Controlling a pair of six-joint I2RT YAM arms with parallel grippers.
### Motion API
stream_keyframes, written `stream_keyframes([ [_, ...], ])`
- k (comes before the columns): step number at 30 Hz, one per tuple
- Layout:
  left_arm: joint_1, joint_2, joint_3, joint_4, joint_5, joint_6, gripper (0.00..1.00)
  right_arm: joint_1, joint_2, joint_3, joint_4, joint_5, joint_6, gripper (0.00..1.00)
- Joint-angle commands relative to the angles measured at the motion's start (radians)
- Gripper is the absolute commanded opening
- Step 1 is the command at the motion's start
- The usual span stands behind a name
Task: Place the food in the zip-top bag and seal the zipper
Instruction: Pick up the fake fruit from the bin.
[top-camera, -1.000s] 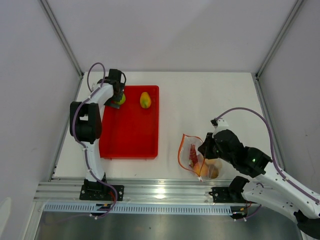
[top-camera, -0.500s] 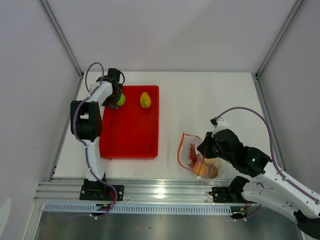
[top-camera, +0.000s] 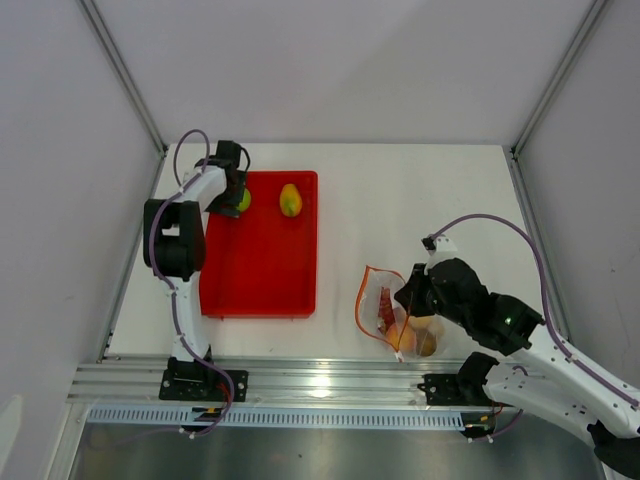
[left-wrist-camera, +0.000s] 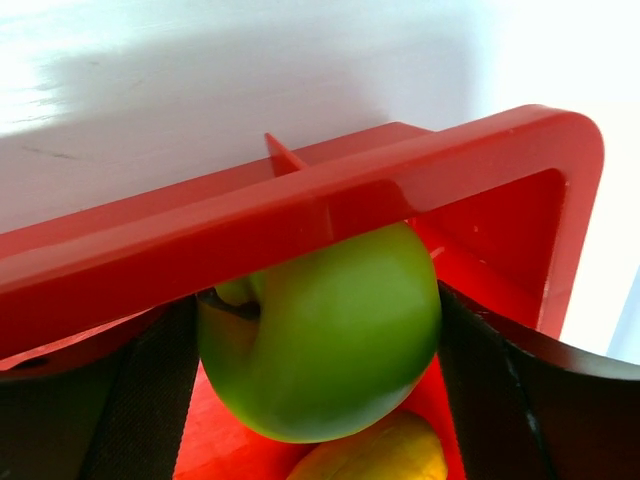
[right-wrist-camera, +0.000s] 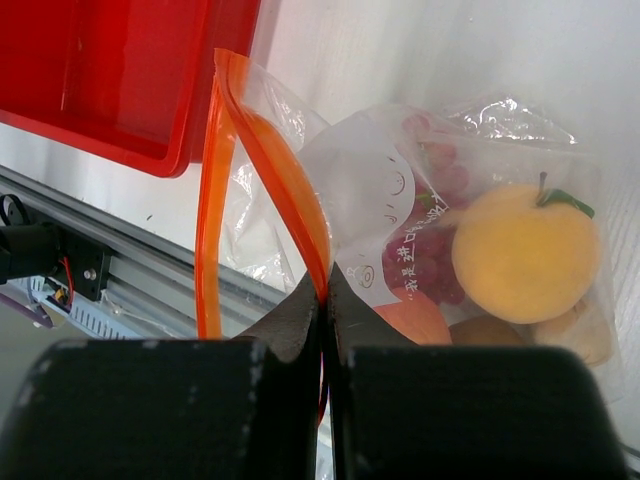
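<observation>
My left gripper (top-camera: 233, 193) is at the far left corner of the red tray (top-camera: 260, 285). Its fingers (left-wrist-camera: 150, 400) press both sides of the green apple (left-wrist-camera: 320, 340), just behind the tray's rim (left-wrist-camera: 300, 205). The yellow-green mango (top-camera: 290, 200) lies beside it in the tray and shows below the apple in the left wrist view (left-wrist-camera: 385, 455). My right gripper (right-wrist-camera: 325, 290) is shut on the orange-red zipper (right-wrist-camera: 290, 190) of the clear zip-top bag (top-camera: 385, 315), holding its mouth open. Inside the bag are dark red grapes (right-wrist-camera: 432, 250), a yellow-orange fruit (right-wrist-camera: 525, 250) and an orange (right-wrist-camera: 415, 320).
The bag lies right of the tray near the table's front edge, close to the metal rail (top-camera: 320, 380). White walls enclose the table on the left, the back and the right.
My left gripper has shifted slightly at the tray's far left corner, staying around the green apple. My right gripper and the bag have hardly moved.
</observation>
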Motion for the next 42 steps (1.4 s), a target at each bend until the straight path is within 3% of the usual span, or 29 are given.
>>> stream_keyframes([
  [1, 0.009, -0.027, -0.031, 0.06, 0.005, 0.025, 0.83, -0.006, -0.012, -0.011, 0.024, 0.011, -0.012, 0.0],
  [4, 0.009, -0.044, -0.054, 0.078, 0.0, 0.029, 0.68, -0.007, -0.012, -0.011, 0.026, 0.008, -0.011, 0.0],
  [12, 0.011, -0.101, -0.12, 0.128, 0.049, 0.052, 0.01, -0.009, -0.013, -0.013, 0.026, 0.014, -0.014, 0.0],
  [18, -0.008, -0.23, -0.287, 0.197, 0.083, 0.086, 0.01, -0.012, 0.002, 0.004, 0.031, 0.014, -0.015, 0.0],
  [28, -0.121, -0.602, -0.479, 0.295, 0.103, 0.285, 0.01, -0.018, 0.013, 0.021, 0.017, 0.016, 0.005, 0.0],
  [33, -0.238, -0.893, -0.695, 0.439, 0.138, 0.39, 0.01, -0.023, 0.034, 0.018, 0.035, -0.015, 0.018, 0.0],
  [36, -0.321, -1.015, -0.908, 0.688, 0.252, 0.508, 0.0, -0.026, 0.046, 0.021, 0.037, -0.029, 0.022, 0.0],
  [38, -0.388, -1.113, -0.965, 0.834, 0.311, 0.566, 0.01, -0.027, 0.053, 0.025, 0.032, -0.033, 0.022, 0.0],
  [42, -0.534, -1.204, -1.025, 0.826, 0.313, 0.641, 0.01, -0.029, 0.056, 0.035, 0.023, -0.046, 0.028, 0.0],
])
